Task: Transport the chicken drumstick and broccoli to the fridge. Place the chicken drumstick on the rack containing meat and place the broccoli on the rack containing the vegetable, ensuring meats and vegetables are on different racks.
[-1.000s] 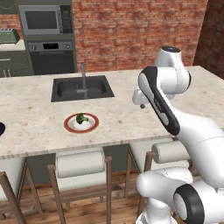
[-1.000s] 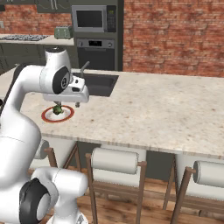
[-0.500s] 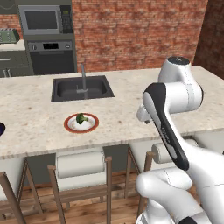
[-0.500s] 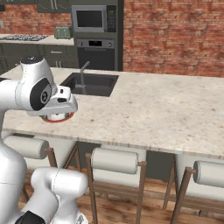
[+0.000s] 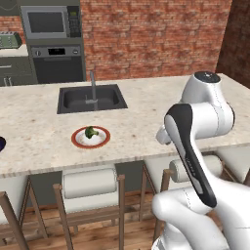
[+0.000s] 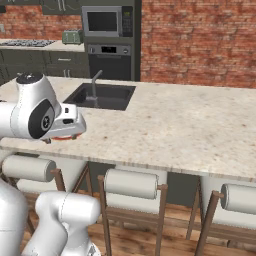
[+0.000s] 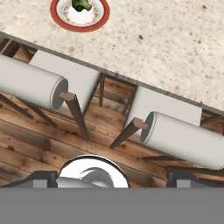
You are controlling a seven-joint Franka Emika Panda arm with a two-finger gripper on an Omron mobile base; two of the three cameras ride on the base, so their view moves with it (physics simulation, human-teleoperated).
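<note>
The broccoli (image 5: 90, 132) is a small dark-green floret on a white plate with a red rim (image 5: 77, 142), near the front of the stone counter (image 5: 39, 122). In the hand view the broccoli (image 7: 81, 4) and its plate (image 7: 57, 16) lie at the top edge. My gripper (image 7: 113, 177) is open, its dark fingertips (image 7: 43, 177) wide apart with nothing between them. It looks down past the counter's front edge at the stools and wooden floor. In the right base view my wrist (image 6: 67, 125) covers most of the plate. The chicken drumstick and the fridge are out of view.
A dark sink (image 5: 90, 97) with a faucet is set in the counter behind the plate. Padded stools (image 5: 90, 183) (image 7: 30, 83) (image 7: 183, 140) stand under the counter's front edge. A black oven (image 5: 58, 63) and a microwave are at the back wall. A dark rounded thing (image 5: 1, 144) pokes in at the left edge.
The arm has swung back from over the counter to its front edge, and the hand now points down at the stools. The broccoli and plate have not moved.
</note>
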